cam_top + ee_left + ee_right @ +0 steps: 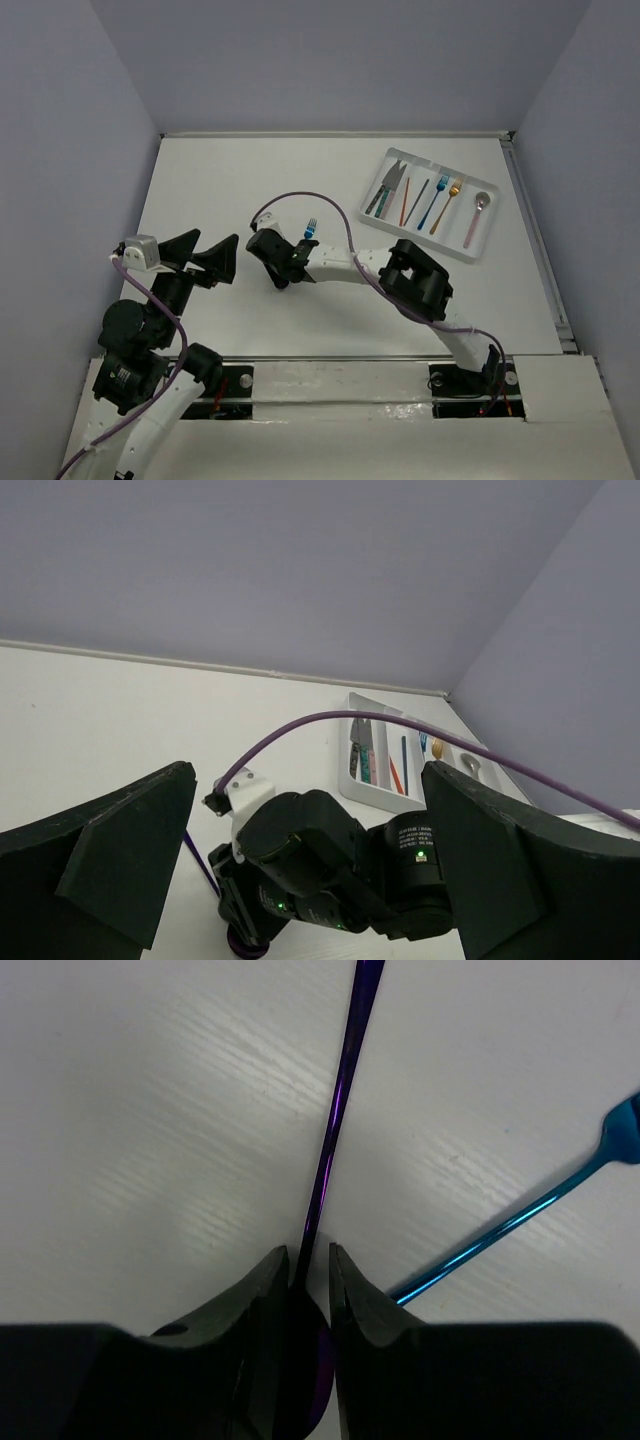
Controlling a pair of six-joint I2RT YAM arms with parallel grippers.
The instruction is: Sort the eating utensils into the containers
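Note:
My right gripper [308, 1257] is shut on a purple utensil [338, 1120]. Its thin handle runs away from the fingertips over the white table, and its wider end sits dark between the fingers [262, 1290]. A blue fork [520, 1222] lies just to the right of it; it also shows in the top view [310, 228]. From above, the right gripper [278, 272] is at the table's middle and covers the purple utensil. My left gripper [205, 258] is open and empty, held above the table left of it. The tray [478, 256] at the far right holds several utensils.
In the left wrist view the right arm's wrist [330, 870] fills the space between my open left fingers [100, 870], with the tray [350, 780] beyond it. A purple cable [300, 200] loops over the right arm. Walls close the table on three sides.

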